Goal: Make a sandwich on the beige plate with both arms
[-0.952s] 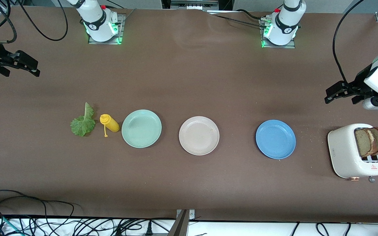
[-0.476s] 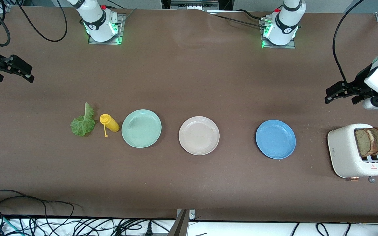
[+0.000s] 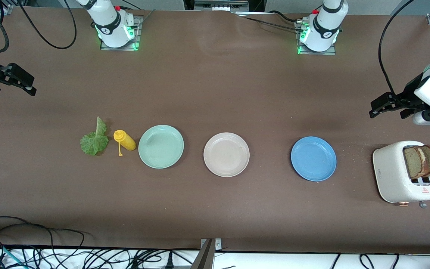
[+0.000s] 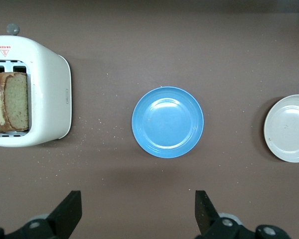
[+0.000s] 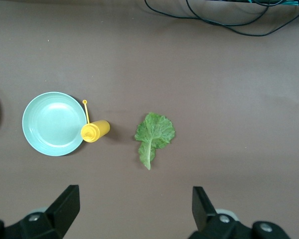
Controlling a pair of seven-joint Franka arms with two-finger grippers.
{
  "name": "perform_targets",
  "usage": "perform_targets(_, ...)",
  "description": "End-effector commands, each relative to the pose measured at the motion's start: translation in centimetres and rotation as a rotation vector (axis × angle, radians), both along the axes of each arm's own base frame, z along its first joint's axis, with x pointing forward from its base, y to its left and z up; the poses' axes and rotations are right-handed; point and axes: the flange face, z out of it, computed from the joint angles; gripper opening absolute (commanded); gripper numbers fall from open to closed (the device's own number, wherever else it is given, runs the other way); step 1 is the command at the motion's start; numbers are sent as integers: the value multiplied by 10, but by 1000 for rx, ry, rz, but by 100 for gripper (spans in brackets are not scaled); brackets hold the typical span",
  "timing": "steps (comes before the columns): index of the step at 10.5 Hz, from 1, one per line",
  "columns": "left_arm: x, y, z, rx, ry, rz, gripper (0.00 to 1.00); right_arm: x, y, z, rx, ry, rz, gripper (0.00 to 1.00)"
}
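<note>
The beige plate (image 3: 226, 154) lies empty at mid-table, between a mint-green plate (image 3: 161, 146) and a blue plate (image 3: 313, 158); its edge shows in the left wrist view (image 4: 289, 128). Two brown bread slices (image 3: 423, 160) stand in a white toaster (image 3: 390, 173) at the left arm's end, also in the left wrist view (image 4: 10, 102). A green lettuce leaf (image 3: 94, 140) lies at the right arm's end, also in the right wrist view (image 5: 153, 133). My left gripper (image 3: 372, 110) (image 4: 138, 204) is open and empty, up in the air beside the toaster. My right gripper (image 3: 31, 86) (image 5: 134, 196) is open and empty over the table's right-arm end.
A yellow mustard bottle (image 3: 124, 140) lies on its side between the lettuce and the mint-green plate, also in the right wrist view (image 5: 95, 131). Cables hang along the table edge nearest the front camera (image 3: 50, 254). Crumbs lie round the toaster.
My right gripper has drifted toward the right arm's end of the table, away from the lettuce. The left arm has not moved.
</note>
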Motion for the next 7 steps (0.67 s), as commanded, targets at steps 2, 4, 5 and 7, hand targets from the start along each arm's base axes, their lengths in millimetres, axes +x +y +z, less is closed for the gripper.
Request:
perform_targets(2,-2,1,7,19,4,10,100,-2,3,7,1,1,23,100)
perform_targets(4,-2,1,7,27,3,6,100,-2,5,7,1,4,24,100)
perform_targets(5,-2,-1,7,30,3,-2,100,-3,7,7,-1,4,29,100)
perform_targets(7,-2,-1,7,30,3,-5,100,-3,8,8,-4,3,37,100)
